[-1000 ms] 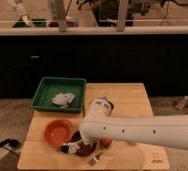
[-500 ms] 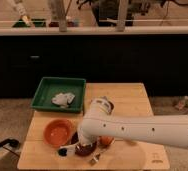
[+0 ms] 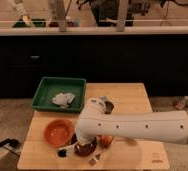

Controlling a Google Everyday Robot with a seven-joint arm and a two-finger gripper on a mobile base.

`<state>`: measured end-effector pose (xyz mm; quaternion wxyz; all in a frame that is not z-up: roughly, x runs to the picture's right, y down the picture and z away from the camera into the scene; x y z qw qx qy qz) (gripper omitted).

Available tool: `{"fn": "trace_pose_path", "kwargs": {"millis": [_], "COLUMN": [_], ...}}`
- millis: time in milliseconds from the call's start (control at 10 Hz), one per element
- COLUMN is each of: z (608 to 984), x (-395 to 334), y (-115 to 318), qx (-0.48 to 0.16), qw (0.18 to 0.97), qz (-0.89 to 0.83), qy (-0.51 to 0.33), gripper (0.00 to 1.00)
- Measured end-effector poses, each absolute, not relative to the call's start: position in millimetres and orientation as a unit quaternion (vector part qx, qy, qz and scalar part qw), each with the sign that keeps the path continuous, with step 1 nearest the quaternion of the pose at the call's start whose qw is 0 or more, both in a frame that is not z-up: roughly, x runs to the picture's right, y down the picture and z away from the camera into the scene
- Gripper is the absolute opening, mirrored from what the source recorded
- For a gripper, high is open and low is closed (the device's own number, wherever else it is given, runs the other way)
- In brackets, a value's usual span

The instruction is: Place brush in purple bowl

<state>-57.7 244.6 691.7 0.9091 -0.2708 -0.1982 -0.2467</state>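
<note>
Maroon glossy purple bowl (image 3: 87, 148) under my gripper (image 3: 85, 141) | grip state: can't tell | black-headed, pale-handled brush (image 3: 65, 151) just left of bowl | step: placing | next: open gripper over bowl

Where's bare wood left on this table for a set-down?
Free: the wooden table's back right, beyond the white arm, and the front right corner. Crowded: front left, where the round orange bowl, glossy dark purple bowl, small black-headed brush and gripper cluster. The green tray fills the back left.
</note>
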Motion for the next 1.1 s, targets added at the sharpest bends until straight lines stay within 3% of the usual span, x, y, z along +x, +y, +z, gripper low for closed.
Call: {"fn": "trace_pose_path", "kwargs": {"millis": [200, 900, 1100], "z": [694.7, 696.7, 696.4], "x": [-56.9, -52.2, -51.7], "y": [243.6, 241.1, 241.0], "qx": [-0.272, -0.277, -0.278], "qw": [0.911, 0.914, 0.913], "qz": [-0.243, -0.231, -0.232], "qy": [-0.19, -0.185, -0.187], "gripper": [0.07, 0.77, 0.8]}}
